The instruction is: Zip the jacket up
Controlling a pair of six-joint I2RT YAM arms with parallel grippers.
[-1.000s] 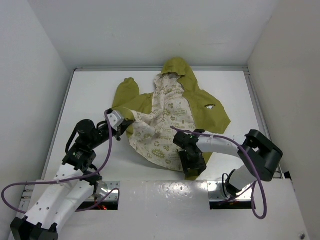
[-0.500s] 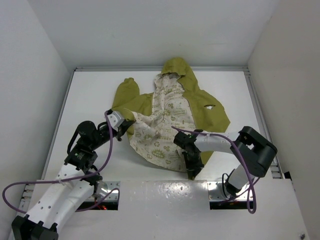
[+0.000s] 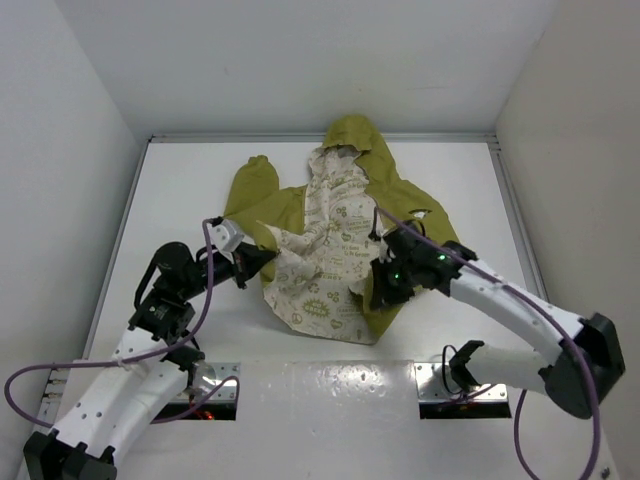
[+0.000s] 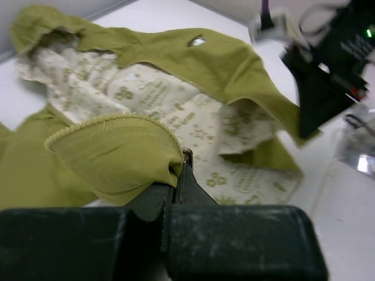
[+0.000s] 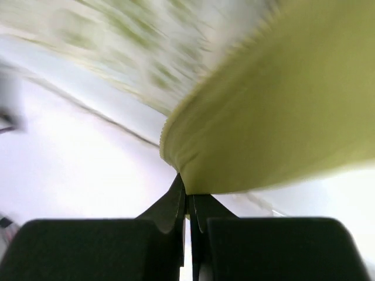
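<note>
The olive-green jacket [image 3: 400, 205] lies open on the white table [image 3: 180, 190], hood at the far end, its cream printed lining [image 3: 335, 240] facing up. My left gripper [image 3: 256, 262] is shut on the jacket's left front edge. In the left wrist view a fold of olive fabric [image 4: 117, 158] bulges from the closed left gripper [image 4: 177, 175], with a bit of metal at the fingertips. My right gripper [image 3: 384, 292] is shut on the right front edge near the hem. In the right wrist view olive fabric [image 5: 281, 129] hangs from the closed right gripper [image 5: 188, 198].
White walls [image 3: 70, 150] close in the table on the left, back and right. A white cover plate [image 3: 320, 385] spans the near edge between the arm bases. Purple cables [image 3: 205, 310] loop off both arms. The right arm's black wrist [image 4: 328, 76] shows in the left wrist view.
The right gripper has shut on the jacket's right front edge and moved up and away from the near edge, pulling that panel with it. The left gripper keeps its hold, almost still.
</note>
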